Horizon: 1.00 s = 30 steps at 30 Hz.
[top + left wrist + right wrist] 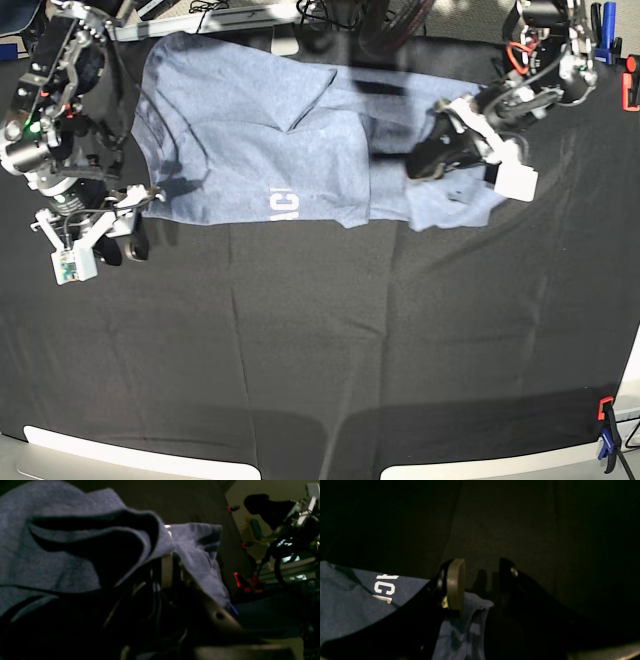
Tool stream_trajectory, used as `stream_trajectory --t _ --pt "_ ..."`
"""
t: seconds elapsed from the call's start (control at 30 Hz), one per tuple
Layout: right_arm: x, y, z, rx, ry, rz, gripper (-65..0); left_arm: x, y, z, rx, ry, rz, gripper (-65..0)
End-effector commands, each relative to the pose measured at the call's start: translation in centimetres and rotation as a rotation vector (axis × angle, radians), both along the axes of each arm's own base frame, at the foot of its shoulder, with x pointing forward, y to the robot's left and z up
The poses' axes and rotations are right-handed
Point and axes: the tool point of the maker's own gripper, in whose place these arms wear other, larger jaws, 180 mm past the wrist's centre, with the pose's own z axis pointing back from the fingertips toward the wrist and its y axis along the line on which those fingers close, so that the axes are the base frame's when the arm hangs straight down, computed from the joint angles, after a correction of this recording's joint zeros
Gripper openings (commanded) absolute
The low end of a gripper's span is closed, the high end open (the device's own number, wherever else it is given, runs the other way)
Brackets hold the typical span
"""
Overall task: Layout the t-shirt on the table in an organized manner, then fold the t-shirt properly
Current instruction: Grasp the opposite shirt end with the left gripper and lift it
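The t-shirt (250, 150) is spread across the far half of the table (320, 340), partly folded over itself, with white lettering near its front hem. The left gripper (425, 160) is clenched on the shirt's edge, cloth being draped over its fingers (172, 567). The right gripper (480, 585) is held parted at the shirt's opposite corner, nothing being grasped between the jaws. Wrinkled black cloth covers the surface; a red clamp (630, 85) and a blue clamp (607, 440) are fixed at its edge.
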Motion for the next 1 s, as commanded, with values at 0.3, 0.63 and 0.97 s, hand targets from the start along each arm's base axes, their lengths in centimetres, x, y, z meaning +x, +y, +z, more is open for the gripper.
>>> stream_trajectory --t 0.3,0.63,0.97 --pt "0.6 0.0 1.6 -0.007 -0.056 0.011 -42.5 -0.1 -3.5 2.4 -0.098 -0.072 -0.069 -61.4" --pt "0.6 0.0 1.5 -0.007 -0.055 0.011 -42.5 0.9 -7.7 5.1 -0.122 -0.165 -0.217 -36.6" --pt "0.7 0.3 1.7 0.014 -0.064 0.020 -42.5 2.8 -0.6 8.3 0.160 -0.300 -0.107 -36.6"
